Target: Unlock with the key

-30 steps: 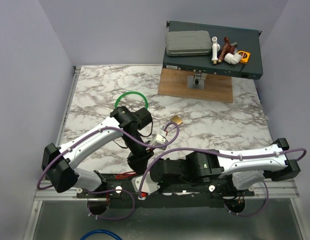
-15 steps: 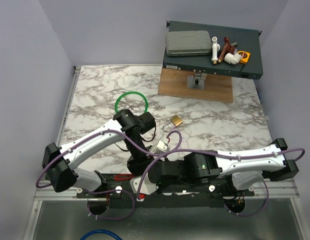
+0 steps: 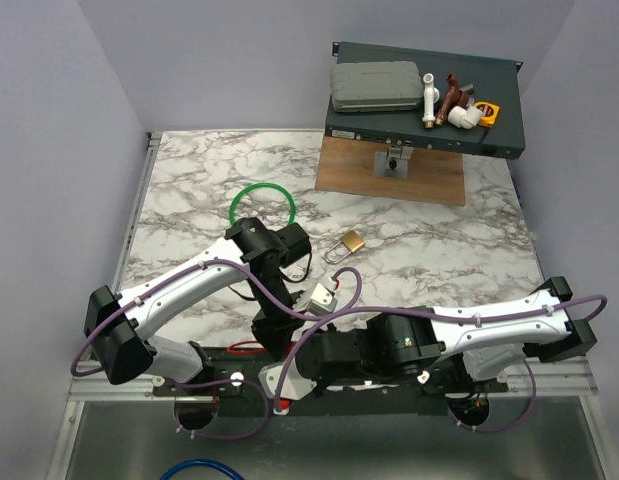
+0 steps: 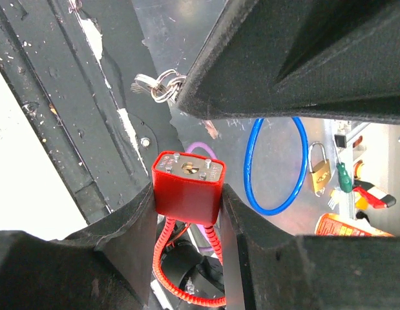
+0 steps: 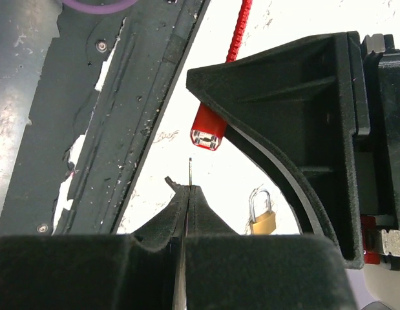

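A small red padlock [image 4: 187,187] with a red coiled cable loop [image 4: 162,258] sits clamped between my left gripper's [image 4: 187,206] jaws, its metal keyhole face turned towards the right gripper. My right gripper [image 5: 189,190] is shut on the key [image 5: 189,169], whose thin metal blade shows edge-on, sticking out past the fingertips. The blade tip stands a short way below the red padlock [image 5: 207,130] and is not touching it. A ring of spare keys [image 4: 159,84] hangs by the right gripper's finger. In the top view both grippers meet near the table's front edge, by the left gripper [image 3: 272,328].
A brass padlock [image 3: 351,242] with a silver shackle lies on the marble table, with a green cable loop [image 3: 261,205] behind it. A dark shelf unit [image 3: 424,100] with small parts stands at the back right. Below the front edge lie a blue cable loop [image 4: 274,165] and another brass padlock [image 4: 319,171].
The left arm has turned its gripper slightly, almost on the spot. The right arm has barely moved. Both grips are unchanged.
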### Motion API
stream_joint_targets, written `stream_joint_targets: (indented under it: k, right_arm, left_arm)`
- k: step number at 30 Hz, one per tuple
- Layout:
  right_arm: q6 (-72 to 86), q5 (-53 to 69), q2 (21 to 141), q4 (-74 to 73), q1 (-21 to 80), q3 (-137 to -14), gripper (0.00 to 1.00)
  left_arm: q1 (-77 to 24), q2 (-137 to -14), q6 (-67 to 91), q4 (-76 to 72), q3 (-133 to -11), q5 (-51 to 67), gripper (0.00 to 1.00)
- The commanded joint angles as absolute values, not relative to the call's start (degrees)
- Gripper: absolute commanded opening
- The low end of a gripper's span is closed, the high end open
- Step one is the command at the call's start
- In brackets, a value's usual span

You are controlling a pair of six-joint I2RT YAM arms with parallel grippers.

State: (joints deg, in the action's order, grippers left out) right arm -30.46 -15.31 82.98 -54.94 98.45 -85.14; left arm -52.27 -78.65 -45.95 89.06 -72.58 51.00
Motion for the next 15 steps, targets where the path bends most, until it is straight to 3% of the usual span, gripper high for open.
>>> stream_joint_targets:
  k: [1,15]
  right_arm:
    - [-30.45,-17.58,83.67,-52.88,99.13,-85.60,0.01]
    - [-30.76,-19.07,83.89,-51.46,99.06,-84.29,0.01]
  left_arm:
    - [-52.65,-78.74,-47.83,91.78,-74.34,52.03,0.00]
    - [-52.65,-78.91,-47.11,92.61,-74.71,55.01,0.00]
